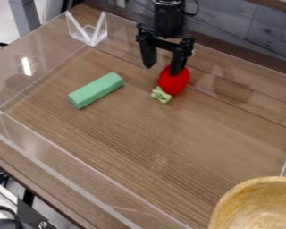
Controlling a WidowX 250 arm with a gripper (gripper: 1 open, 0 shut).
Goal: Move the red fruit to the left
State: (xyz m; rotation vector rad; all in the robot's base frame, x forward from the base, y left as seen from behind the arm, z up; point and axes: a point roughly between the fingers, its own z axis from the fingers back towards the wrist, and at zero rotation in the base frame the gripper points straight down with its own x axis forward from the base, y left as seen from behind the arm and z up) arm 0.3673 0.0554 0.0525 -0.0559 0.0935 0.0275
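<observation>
I've got the black metal fingers (pixel 166 52) parted wide, coming in from twelve o'clock of my camera view. One finger is right at the glossy red toy strawberry (pixel 173 79), overlapping its upper end; whether it touches, I can't tell. The other is over toward ten o'clock of the fruit, with bare wood between it and the red skin.

The strawberry lies on the brown wooden surface (pixel 133 152), a bit above the middle of my view and toward one o'clock, its light green leafy cap (pixel 161 97) pointing to seven o'clock. Over at eight to nine o'clock from the fruit there's a green rectangular block (pixel 96 91), lying at a slant, well apart from it. Up at ten o'clock, near the far edge, stands a small clear angular holder (pixel 88 29) with pale edges. Down at five o'clock, in the corner, I've got a round yellowish bowl (pixel 256 207), partly cut off by the frame.
</observation>
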